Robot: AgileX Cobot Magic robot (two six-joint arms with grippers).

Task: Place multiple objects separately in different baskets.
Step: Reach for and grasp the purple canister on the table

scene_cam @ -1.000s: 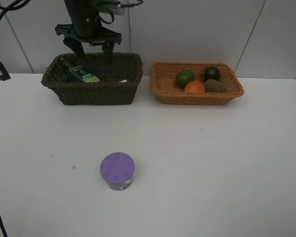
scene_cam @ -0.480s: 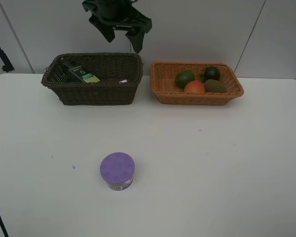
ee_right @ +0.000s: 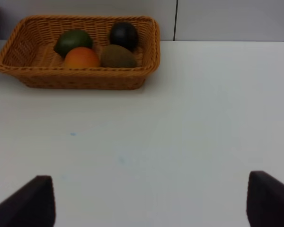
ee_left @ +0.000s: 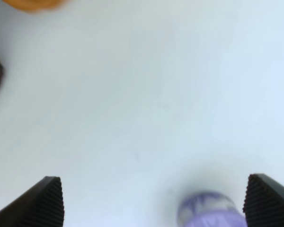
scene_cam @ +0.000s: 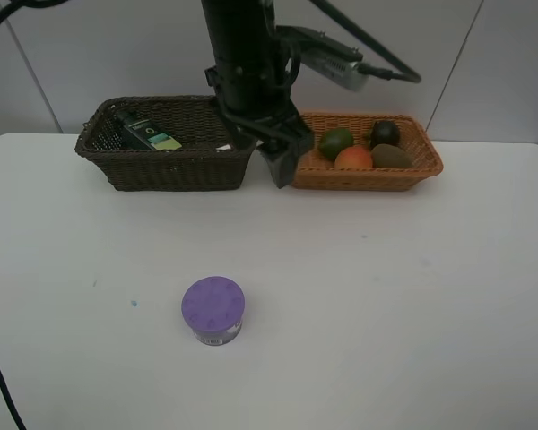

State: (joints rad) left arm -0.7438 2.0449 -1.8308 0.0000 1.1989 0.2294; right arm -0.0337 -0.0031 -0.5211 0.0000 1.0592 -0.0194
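The white worktop (scene_cam: pixel 386 313) is carrying everything, and I am going over it from the biggest thing down. The dark brown basket (scene_cam: pixel 168 143) is sitting along the far edge toward the left corner, deep-walled and woven, with a dark green bottle (scene_cam: pixel 145 131) lying tilted inside it; anything else in there is too small for me to make out. Just beside it, further along the far edge, the light orange basket (scene_cam: pixel 359 150) is sitting lower and shallower, its weave showing clearly. Inside it a green lime (scene_cam: pixel 336 141), an orange-red peach (scene_cam: pixel 353 159), a dark mangosteen (scene_cam: pixel 385 133) and a brown kiwi (scene_cam: pixel 392 157) are lying packed together, touching one another.

My left arm is hanging above the gap between the two baskets, and my left gripper (scene_cam: pixel 282 152) is standing wide with nothing between its ribbed black fingertips (ee_left: pixel 42 201). My right gripper (ee_right: pixel 146 203) is likewise spread wide and carrying nothing, its dark fingertips (ee_right: pixel 26 203) showing only at the corners of the right wrist view, which is facing the orange basket.

The purple-lidded jar (scene_cam: pixel 212 310) is standing upright alone toward the near edge, left of the middle, well apart from both baskets. Its round lid is showing small raised dots, and a pale body is peeking out below.
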